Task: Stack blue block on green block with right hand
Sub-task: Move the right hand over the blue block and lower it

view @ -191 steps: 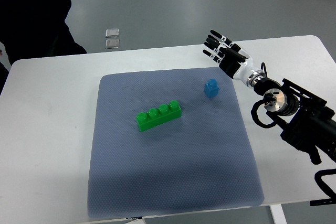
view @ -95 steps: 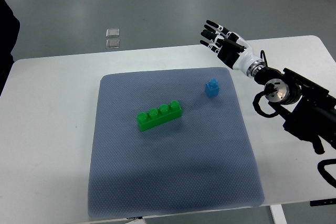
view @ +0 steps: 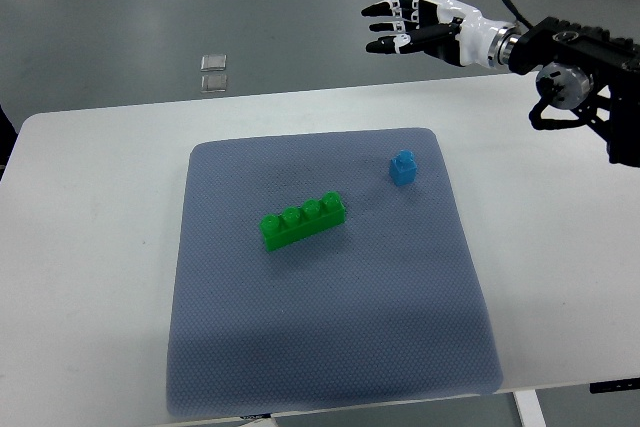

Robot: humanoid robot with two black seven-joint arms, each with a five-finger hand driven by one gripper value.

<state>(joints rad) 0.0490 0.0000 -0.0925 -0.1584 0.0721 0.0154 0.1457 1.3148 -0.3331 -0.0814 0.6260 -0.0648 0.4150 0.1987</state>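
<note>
Right hand (view: 415, 23) raised beyond table, fingers extended, empty

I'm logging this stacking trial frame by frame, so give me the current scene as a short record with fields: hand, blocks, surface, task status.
right hand: raised beyond the table's far edge, fingers spread, holding nothing
left hand: not in view
blue block: upright on the mat, right of and farther back than the green block, apart from it
green block: four studs, lying at a slant near the mat's middle
surface: grey-blue mat on a white table
task status: blue block not grasped, not yet stacked
</note>
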